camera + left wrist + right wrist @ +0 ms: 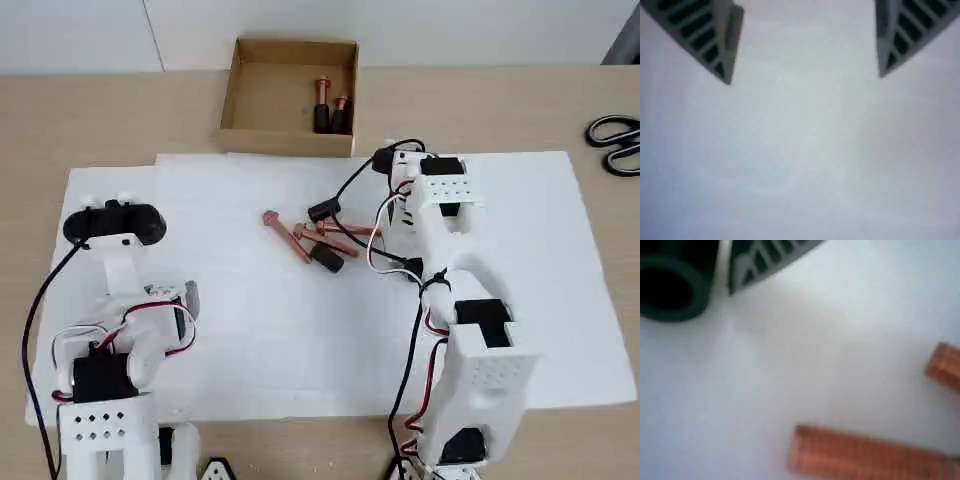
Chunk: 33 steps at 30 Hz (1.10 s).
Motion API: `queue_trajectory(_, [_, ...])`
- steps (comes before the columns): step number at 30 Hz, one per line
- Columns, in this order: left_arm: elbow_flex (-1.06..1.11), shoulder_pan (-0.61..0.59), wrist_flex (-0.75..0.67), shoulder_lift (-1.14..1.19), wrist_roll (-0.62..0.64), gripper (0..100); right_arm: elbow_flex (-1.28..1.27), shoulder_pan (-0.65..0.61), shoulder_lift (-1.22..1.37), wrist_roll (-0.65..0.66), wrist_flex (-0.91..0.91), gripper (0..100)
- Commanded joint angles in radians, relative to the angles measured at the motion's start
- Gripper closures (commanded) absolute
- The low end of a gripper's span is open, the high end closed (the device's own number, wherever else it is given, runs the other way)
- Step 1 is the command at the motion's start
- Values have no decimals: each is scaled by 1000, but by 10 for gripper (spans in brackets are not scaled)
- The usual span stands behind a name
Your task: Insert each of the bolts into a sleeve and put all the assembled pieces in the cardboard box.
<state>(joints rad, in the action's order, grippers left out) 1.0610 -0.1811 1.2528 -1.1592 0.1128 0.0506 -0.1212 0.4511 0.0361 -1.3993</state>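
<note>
Light wooden tabletop (60, 120), a white sheet (250, 330) over most of it, pale wall (80, 30) along 12 o'clock. The cardboard box (232, 100) sat at 12 o'clock on the sheet's far edge, with two assembled pieces (322, 105) in its 3 o'clock side. Three loose bolts (285, 235) and two black sleeves (326, 257) lay mid-sheet. Scissors (615, 140) at 2 o'clock. My left hand (805, 77) hung over bare sheet at 8 o'clock, spread wide and empty. The right hand (398, 212) sat just at 3 o'clock of the bolts. Its wrist view showed a sleeve (670, 285) close up. I could not tell whether that hand was gripping.
</note>
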Motion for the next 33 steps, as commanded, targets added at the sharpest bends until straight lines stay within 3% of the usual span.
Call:
queue_trajectory(1, [-5, 0, -25, -11, -3, 819, -6, -21, 36, 6, -1, 897])
queue_trajectory(4, [-5, 0, -25, -11, -3, 819, -6, -16, 36, 8, -4, 997])
queue_trajectory(11, [-16, 0, -21, -11, 3, 819, 26, -16, -96, 17, -120, 994])
queue_trajectory(18, [-79, 6, -25, -2, 106, 816, 106, -18, -298, 72, -251, 994])
queue_trajectory(23, [-111, 115, -26, 28, 107, 816, 107, -18, -329, 94, -292, 994])
queue_trajectory(28, [-186, 183, -101, 262, 114, 818, 107, -16, -335, 95, -298, 995])
queue_trajectory(33, [-361, 184, -153, 591, 241, 818, 107, -16, -335, 92, -300, 995])
